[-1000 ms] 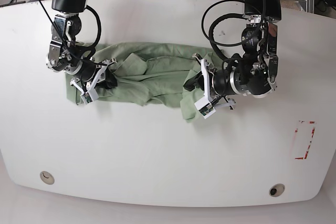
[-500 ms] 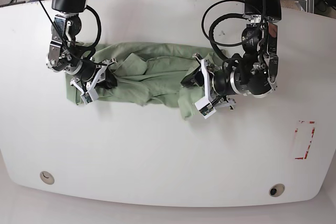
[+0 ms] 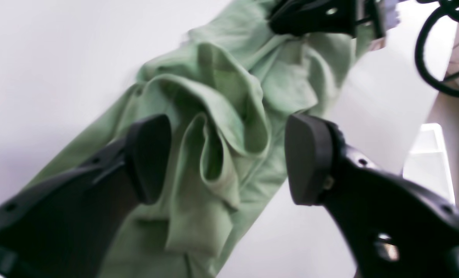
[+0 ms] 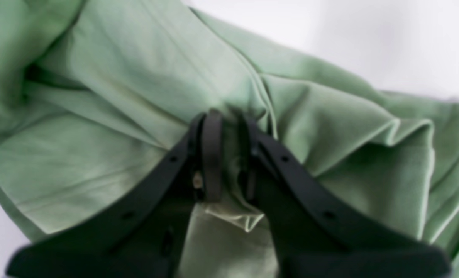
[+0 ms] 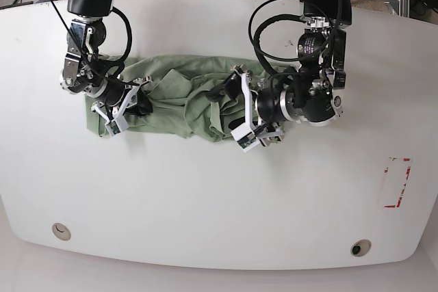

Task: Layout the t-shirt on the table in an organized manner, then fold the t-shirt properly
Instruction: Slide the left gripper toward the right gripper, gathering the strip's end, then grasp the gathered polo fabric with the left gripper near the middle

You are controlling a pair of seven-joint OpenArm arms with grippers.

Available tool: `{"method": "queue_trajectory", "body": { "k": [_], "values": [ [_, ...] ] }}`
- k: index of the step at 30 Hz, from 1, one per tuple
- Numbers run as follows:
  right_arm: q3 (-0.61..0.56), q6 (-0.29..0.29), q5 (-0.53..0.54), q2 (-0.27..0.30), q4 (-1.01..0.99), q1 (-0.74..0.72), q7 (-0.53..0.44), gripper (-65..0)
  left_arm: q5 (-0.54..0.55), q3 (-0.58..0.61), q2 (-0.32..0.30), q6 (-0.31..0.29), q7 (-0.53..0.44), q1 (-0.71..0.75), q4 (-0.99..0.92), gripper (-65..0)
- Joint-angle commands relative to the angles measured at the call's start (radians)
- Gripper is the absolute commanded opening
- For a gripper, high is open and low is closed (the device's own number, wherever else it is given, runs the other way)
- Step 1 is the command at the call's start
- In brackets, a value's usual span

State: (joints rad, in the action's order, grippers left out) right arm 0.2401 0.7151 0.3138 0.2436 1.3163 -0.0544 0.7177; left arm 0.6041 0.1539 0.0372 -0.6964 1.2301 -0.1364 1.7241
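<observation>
Left jaws gape wide over bunched t-shirt (image 3: 214,127); right jaws pinch a fold of it.

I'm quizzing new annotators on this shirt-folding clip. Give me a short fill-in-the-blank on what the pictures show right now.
1. The left gripper has its jaws spread ____ over bunched folds of cloth.
2. The right gripper is pinched ____ on a fold of the t-shirt.
3. The t-shirt's colour is ____.
4. Near one edge of the table is a rectangle of ____ tape.

Missing words: open; shut; green; red
</observation>
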Motion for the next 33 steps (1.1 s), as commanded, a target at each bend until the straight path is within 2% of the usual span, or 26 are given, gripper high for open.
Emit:
{"method": "queue_trajectory", "body": {
  "k": [1,8,16,22,27,33],
  "values": [
    [-0.002,-0.017,-0.071,0.01,-0.001,0.001,0.069,-56.9,0.023,0.022,0.025,-0.002,-0.023,-0.022,0.017,-13.6],
    [0.002,-0.017,-0.071,0.01,0.001,0.001,0.069,-56.9,0.012,0.017,0.023,-0.002,-0.026,-0.033,0.018,-13.7],
    [-0.002,-0.017,-0.071,0.01,0.038,0.004,0.073,-56.9,-0.105,-0.038,-0.032,-0.002,-0.029,-0.045,0.018,-13.7],
    [-0.002,-0.017,-0.071,0.01,0.039,0.004,0.073,-56.9,-0.209,-0.043,-0.076,-0.002,-0.143,-0.033,0.015,-13.9],
    [-0.002,-0.017,-0.071,0.01,0.039,0.003,0.073,-56.9,-0.299,-0.04,-0.073,-0.002,-0.169,-0.021,0.015,-13.9],
    [-0.002,-0.017,-0.071,0.01,0.039,0.004,0.073,-56.9,-0.399,-0.014,-0.027,-0.002,-0.169,-0.016,-0.008,-14.0]
  ]
}}
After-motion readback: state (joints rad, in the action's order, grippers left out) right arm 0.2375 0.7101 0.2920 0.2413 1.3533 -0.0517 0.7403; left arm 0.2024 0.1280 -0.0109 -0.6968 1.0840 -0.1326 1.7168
